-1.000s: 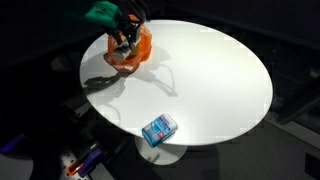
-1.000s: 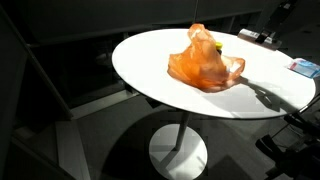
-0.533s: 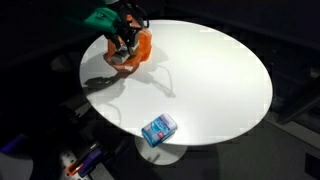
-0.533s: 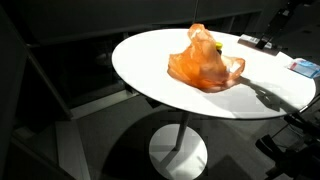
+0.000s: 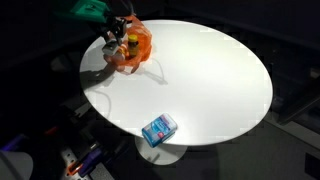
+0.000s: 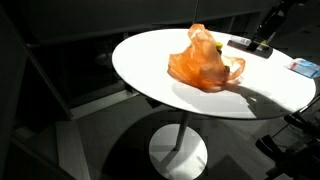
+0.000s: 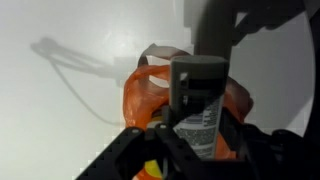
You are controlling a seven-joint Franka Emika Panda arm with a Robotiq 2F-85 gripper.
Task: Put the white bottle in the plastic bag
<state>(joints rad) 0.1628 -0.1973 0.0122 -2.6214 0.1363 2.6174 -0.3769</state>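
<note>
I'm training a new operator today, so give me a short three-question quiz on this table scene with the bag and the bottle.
1. True or false: the bottle lies flat on the table beside the blue packet.
2. What colour is the bag? A green, B orange, C white.
3. Where is the claw relative to the bag?

Key
1. False: the claw holds the bottle.
2. B.
3. Just above the bag, at the far side of the table from the blue packet.
</note>
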